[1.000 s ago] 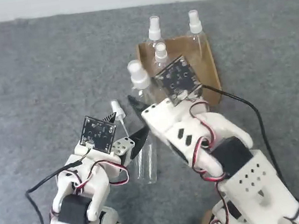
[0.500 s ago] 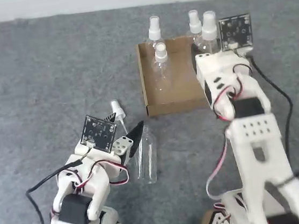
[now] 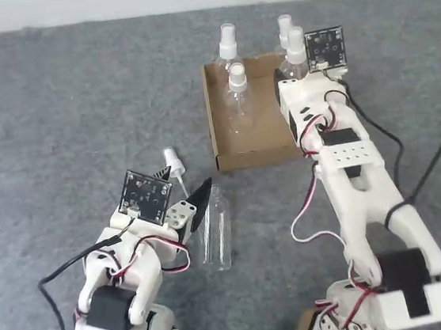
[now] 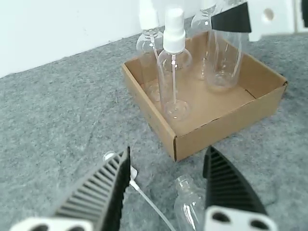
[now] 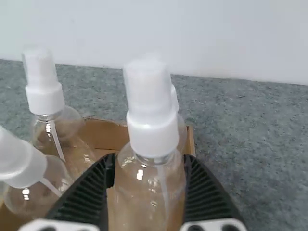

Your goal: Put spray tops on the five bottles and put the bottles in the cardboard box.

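**Entry: fourth bottle at the box; fifth uncapped**

Right gripper (image 5: 149, 192): clamped around a clear plastic bottle with white spray top (image 5: 150, 144), upright at the far right of the brown cardboard box (image 3: 213, 118), just beside a capped bottle (image 3: 284, 24) in that corner.

Hazard: the spacing is tight, so lowering could knock that neighbour or catch the box wall. A tilted release would likely topple it.

Left gripper (image 4: 168, 159): jaws spread wide, empty, above the grey carpet (image 3: 79, 109). A clear uncapped bottle (image 3: 216, 228) lies on its side below the jaws, with a loose white spray top (image 3: 174, 164) just beside it.
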{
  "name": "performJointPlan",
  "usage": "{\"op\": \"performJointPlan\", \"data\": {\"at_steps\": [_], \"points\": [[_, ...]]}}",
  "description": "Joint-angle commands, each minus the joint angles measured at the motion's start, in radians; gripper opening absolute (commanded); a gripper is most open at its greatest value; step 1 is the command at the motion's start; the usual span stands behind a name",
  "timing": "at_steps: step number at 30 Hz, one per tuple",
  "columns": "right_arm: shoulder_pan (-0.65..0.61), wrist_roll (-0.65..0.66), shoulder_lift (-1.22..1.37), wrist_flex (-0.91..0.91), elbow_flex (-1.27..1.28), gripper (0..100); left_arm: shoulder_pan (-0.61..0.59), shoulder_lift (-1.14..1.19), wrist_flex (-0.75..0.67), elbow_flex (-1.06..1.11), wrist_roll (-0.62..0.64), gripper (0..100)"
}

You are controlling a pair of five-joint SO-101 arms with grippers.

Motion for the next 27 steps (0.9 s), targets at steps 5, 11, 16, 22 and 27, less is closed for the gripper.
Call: {"op": "performJointPlan", "data": {"at_steps": [5,11,16,22,27], "points": [[0.012,-0.005,0.07,-0.101,-0.072,0.6,-0.002,-0.018,-0.038,0.008,-0.009,22],[0.013,0.077,0.104,-0.104,-0.078,0.6,-0.002,-0.018,-0.038,0.008,-0.009,22],[0.005,0.11,0.116,-0.104,-0.078,0.6,-0.002,-0.018,-0.037,0.008,-0.009,22],[0.012,0.087,0.142,-0.105,-0.078,0.6,-0.002,-0.018,-0.035,0.008,-0.009,22],[0.01,0.087,0.147,-0.105,-0.078,0.6,-0.002,-0.018,-0.035,0.008,-0.009,22]]}}
